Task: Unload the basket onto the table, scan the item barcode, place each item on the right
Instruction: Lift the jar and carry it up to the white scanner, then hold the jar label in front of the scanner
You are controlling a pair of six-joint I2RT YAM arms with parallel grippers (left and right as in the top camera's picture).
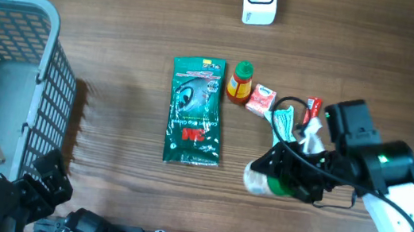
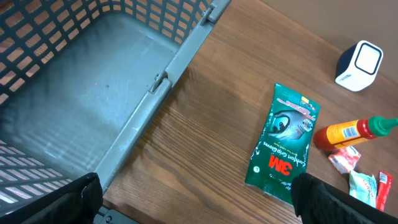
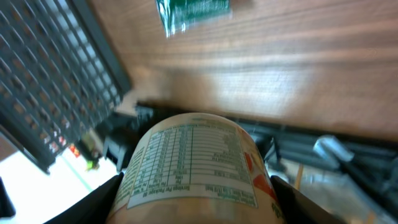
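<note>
R gripper (image 1: 283, 174) was clamped on a labelled jar (image 3: 196, 165). Its jaws stood part-way apart w/ the jar's body filling the gap. The jar lay roughly on its side in the grip, right of the green 3M pack (image 1: 195, 111) and about level w/ the pack's near end. A nutrition table on the label faced the R wrist cam. Couldn't make out a barcode there.

L gripper (image 1: 53, 176) was spread wide w/ nothing between its fingers. It sat well left of the pack and nearer the robot than the pack's near end.

The pack lay flat on the wooden table (image 1: 135, 50), long axis running away from the robot.

- White scanner (image 1: 260, 0): past the pack's far end, a bit to the right, well apart.
- Grey mesh basket (image 1: 48, 47): left of the pack, apart from it.
- Orange bottle (image 1: 238, 84) w/ green cap: just beside the pack's far right corner.
- Red-pink sachet (image 1: 260, 100): right of the pack, past the bottle.
- Green-white sachet (image 1: 282, 123) and small red packet (image 1: 313, 107): further right of the pack again, close to the R arm.
</note>
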